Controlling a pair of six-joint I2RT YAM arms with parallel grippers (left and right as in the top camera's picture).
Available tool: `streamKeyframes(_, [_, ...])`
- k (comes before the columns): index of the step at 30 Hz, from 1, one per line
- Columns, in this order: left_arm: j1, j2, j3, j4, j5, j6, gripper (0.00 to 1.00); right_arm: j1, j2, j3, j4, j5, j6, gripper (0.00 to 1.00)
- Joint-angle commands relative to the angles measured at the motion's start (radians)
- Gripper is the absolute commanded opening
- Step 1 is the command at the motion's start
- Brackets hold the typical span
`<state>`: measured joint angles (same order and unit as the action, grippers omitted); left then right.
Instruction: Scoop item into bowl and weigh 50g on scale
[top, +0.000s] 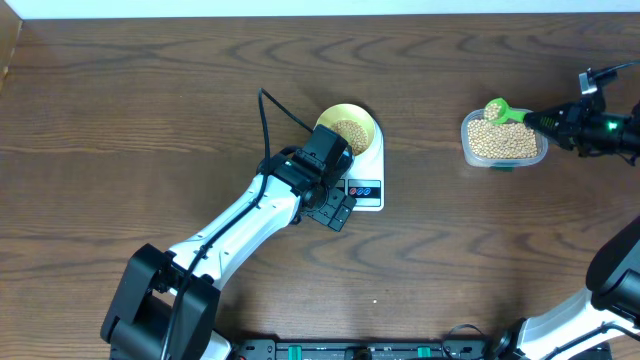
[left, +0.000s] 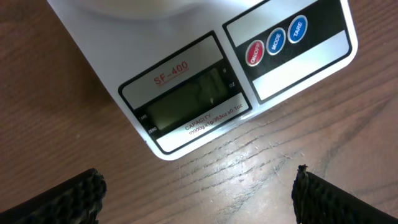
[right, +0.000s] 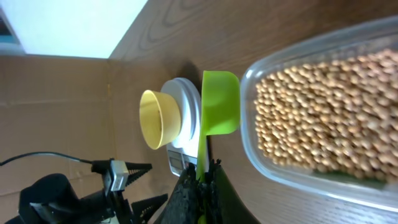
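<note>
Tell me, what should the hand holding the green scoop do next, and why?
Probably carry the scoop across to the yellow bowl on the scale and tip it in. The right hand grips the scoop's handle, the scoop looks loaded with beans above the tub edge, and the bowl holds only a shallow layer.

one bowl, one scale, one tub

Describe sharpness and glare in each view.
Overhead: sharp, evenly lit, a blown-out white strip along the top edge. Left wrist: scale lettering crisp, faint reflection on its dark display. Right wrist: beans smear toward the right edge, green scoop and bowl sharper, top-left corner overexposed.
</note>
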<state>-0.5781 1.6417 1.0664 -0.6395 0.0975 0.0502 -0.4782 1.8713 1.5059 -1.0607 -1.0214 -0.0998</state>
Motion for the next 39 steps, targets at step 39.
streamKeyframes(39, [-0.002,-0.007,0.002,0.002,-0.032,0.010,0.98,0.649,0.012,0.003,0.458,0.103,0.039,0.01])
